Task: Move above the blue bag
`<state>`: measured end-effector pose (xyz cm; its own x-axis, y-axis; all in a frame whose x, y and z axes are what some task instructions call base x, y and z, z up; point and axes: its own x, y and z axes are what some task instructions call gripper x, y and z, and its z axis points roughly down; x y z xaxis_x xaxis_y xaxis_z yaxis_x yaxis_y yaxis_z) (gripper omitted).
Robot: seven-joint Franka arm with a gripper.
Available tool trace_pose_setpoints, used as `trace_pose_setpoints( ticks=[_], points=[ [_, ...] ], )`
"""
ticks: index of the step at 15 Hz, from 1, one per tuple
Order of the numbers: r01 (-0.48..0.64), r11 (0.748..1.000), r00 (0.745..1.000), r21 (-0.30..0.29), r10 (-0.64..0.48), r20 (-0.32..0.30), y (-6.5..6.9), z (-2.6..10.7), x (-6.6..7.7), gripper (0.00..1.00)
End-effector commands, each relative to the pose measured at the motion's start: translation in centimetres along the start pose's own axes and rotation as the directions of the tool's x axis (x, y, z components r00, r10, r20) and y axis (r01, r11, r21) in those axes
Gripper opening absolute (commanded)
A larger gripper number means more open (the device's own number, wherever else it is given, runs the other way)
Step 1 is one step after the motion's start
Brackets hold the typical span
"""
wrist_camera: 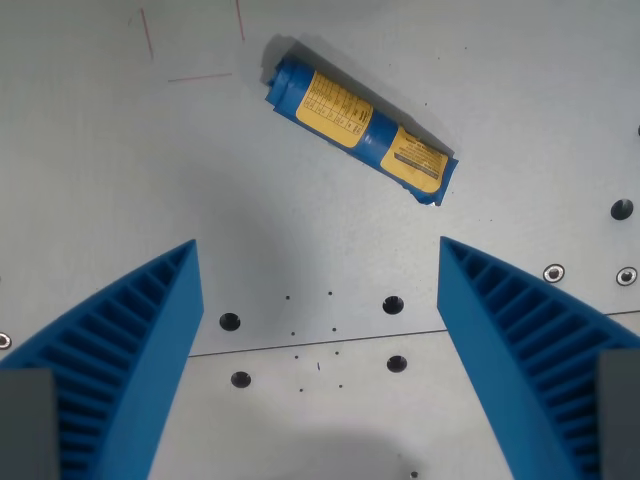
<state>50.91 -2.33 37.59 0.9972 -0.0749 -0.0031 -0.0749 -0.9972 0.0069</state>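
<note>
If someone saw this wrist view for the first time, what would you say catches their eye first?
Most striking is the rolled blue bag with yellow labels, lying at a slant on the grey metal table in the upper middle of the picture. Next come the two ribbed blue fingers of the gripper, spread wide open at the bottom corners with nothing between them. The bag lies beyond the fingertips, apart from both.

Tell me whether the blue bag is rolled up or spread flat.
Rolled up: the blue bag lies as a tight cylinder on the table, yellow labels wrapped around it.
</note>
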Motion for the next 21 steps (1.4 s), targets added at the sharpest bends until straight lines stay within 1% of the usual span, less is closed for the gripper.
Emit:
trace_pose_setpoints(
  ticks=[1, 7, 10, 13, 18, 21],
  points=[
    [0.0, 1.0, 1.0, 0.0, 0.0, -0.004, 0.0, -0.2, 0.0, 1.0],
    [0.025, 1.0, 1.0, -0.002, -0.025, -0.003, 0.0, 0.0, 0.0, 1.0],
    [0.066, 0.998, 0.998, -0.004, -0.066, -0.006, 0.0, 0.3, 0.0, 1.0],
    [0.121, 0.993, 0.993, -0.009, -0.121, -0.015, 0.1, 0.9, 0.0, 1.0],
    [0.243, 0.97, 0.969, -0.023, -0.244, -0.04, 0.4, 2.5, -0.1, 1.0],
    [0.331, 0.943, 0.942, -0.037, -0.332, -0.052, 0.6, 3.8, -0.1, 1.0]
  ],
)
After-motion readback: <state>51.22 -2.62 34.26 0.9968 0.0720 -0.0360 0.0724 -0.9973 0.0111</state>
